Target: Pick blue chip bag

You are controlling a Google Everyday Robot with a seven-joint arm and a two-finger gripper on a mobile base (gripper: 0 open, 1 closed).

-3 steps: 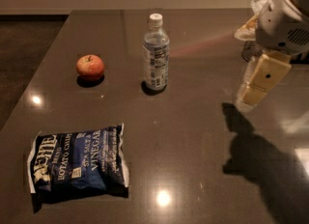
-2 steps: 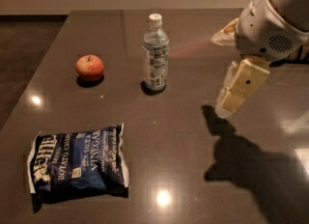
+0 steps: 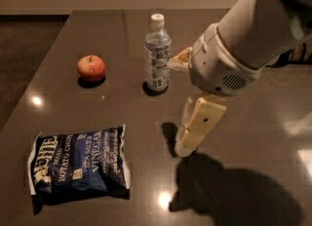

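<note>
Camera view: blue chip bag (image 3: 78, 169) lies flat, near-left on the surface (image 3: 58, 108); end effector (image 3: 186, 146) hangs to its right, apart, fully open; bag likely light, crinkly, slippery, contents fragile; best pinched gently at a sealed edge.

The only print we can actually read is on the crinkly dark navy-blue chip bag (image 3: 78, 167) with white sealed edges. Its white lettering says "POTATO CHIPS" and "SEA SALT & VINEGAR". The label on the clear plastic water bottle (image 3: 157, 57) is too small for us. The beige two-finger gripper (image 3: 187, 144) hangs over the dark table (image 3: 273, 137), right of the bag.
</note>
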